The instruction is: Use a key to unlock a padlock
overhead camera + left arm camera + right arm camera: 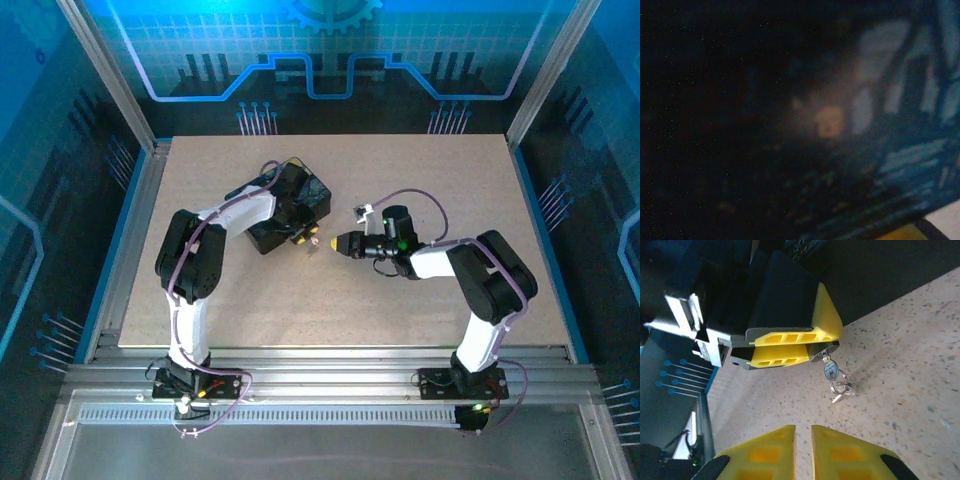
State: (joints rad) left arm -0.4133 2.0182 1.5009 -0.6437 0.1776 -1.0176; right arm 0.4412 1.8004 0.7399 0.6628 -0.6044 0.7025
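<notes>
Yellow-fingered left hand (812, 352) clamps the padlock (821, 354), key (829, 371) hanging from it; right hand (803, 450), nearly closed, holds nothing above the desk (900, 370).

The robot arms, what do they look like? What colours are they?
Both arms have white links and chunky black joints, with thin purple cables looping along them. The left arm and the right arm look like twins. Each end effector has bright yellow fingers with ribbed slots, backed by black parts.
</notes>
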